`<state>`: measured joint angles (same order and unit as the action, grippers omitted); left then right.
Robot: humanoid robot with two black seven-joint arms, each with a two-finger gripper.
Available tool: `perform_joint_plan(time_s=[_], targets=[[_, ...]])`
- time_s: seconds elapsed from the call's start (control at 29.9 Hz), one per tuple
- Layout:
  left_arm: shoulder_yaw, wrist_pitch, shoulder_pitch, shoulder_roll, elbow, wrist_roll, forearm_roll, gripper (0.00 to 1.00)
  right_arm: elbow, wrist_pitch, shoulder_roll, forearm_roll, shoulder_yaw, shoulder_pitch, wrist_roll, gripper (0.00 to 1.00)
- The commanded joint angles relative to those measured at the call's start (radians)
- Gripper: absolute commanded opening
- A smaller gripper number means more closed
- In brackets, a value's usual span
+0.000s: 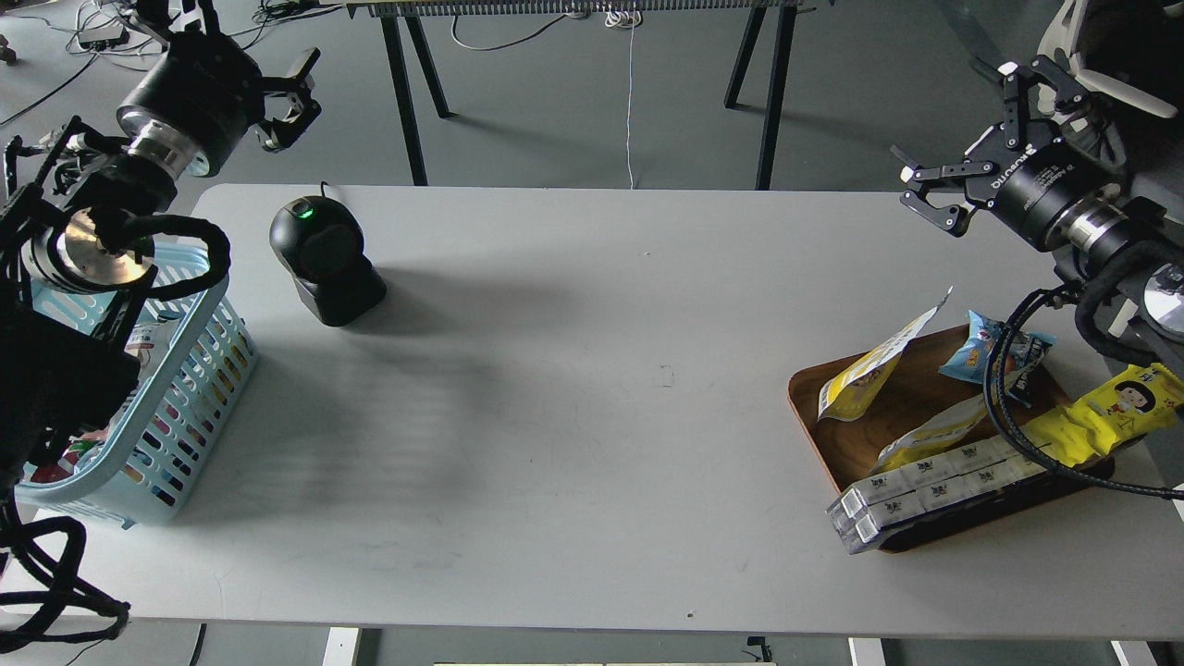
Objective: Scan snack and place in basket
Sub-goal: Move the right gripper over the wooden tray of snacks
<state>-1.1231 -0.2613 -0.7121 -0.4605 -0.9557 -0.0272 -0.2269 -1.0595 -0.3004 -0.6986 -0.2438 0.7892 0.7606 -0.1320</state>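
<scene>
The snack (867,372), a yellow pouch with a white top, leans upright at the left end of a brown wooden tray (916,400) at the table's right. The light blue lattice basket (202,384) stands at the table's left edge, partly hidden by my left arm, with a few items inside. My left gripper (298,91) is open and empty, raised beyond the table's far left corner, above the basket. My right gripper (971,139) is open wide and empty, raised above the table's far right edge, well above and behind the snack.
A black barcode scanner (324,254) with a green light stands at the far left of the table. The tray also holds a small blue snack bag (982,356), a long yellow pack with a cartoon face (1110,412), another yellow-white pouch (930,435) and white boxes (934,486).
</scene>
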Motion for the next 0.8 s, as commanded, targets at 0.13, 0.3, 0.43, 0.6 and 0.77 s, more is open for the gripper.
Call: perform_joint_plan(time_s=[0.13, 0.3, 0.43, 0.6, 0.77], targets=[[-0.004, -0.006, 0.000, -0.029, 0.000, 0.003, 0.000, 1.00, -0.088, 0.047, -0.125, 0.000, -0.318, 0.291, -0.038, 0.99], [-0.012, -0.029, 0.003, -0.032, 0.000, 0.004, 0.000, 1.00, -0.190, 0.098, -0.173, 0.000, -0.559, 0.509, -0.081, 0.99], [-0.011, -0.030, 0.008, -0.035, 0.000, 0.024, 0.000, 1.00, -0.344, 0.144, -0.222, 0.000, -0.738, 0.672, -0.086, 0.99], [-0.009, -0.030, 0.011, -0.041, 0.000, 0.030, 0.000, 1.00, -0.491, 0.182, -0.294, -0.006, -0.919, 0.886, -0.161, 0.99], [-0.011, -0.029, 0.010, -0.050, 0.000, 0.030, 0.000, 1.00, -0.586, 0.251, -0.311, -0.006, -1.146, 1.058, -0.279, 0.99]])
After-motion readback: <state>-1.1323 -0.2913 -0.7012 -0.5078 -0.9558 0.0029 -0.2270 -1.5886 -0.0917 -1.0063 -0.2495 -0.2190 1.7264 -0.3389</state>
